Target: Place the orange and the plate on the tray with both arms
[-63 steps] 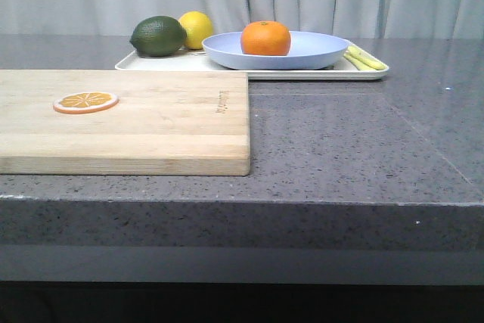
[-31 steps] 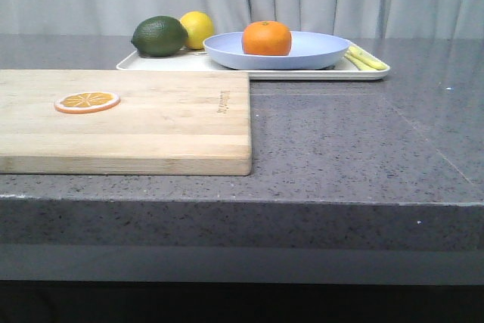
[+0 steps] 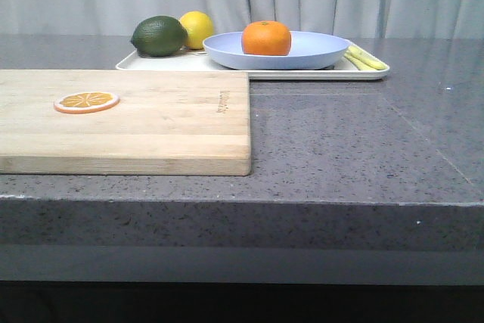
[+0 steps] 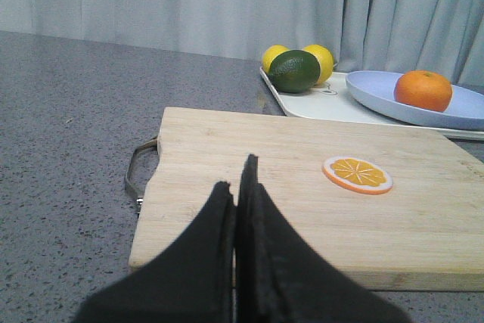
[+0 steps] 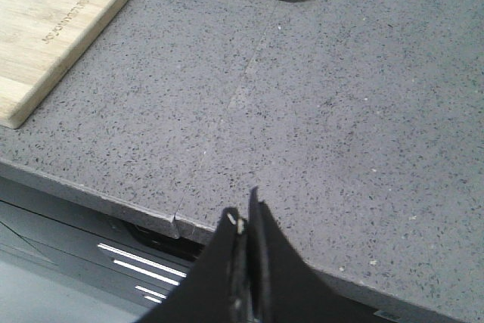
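Round bright-orange orange (image 3: 266,38) sits in pale lavender-blue plate (image 3: 277,50) on cream rect. tray (image 3: 151,63). Left gripper (image 4: 239,187) & right gripper (image 5: 245,221): fingers together, empty.

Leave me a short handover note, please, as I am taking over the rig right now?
Left hand: shut, empty, hovering over the near end of the cutting board.
Right hand: shut, empty, over the counter's front edge.
The orange sits in the plate, and the plate rests on the tray at the back of the counter.
Done: orange and plate both appear to be on the tray.
Left: nothing obvious; probably just confirm the placement and park the arms.
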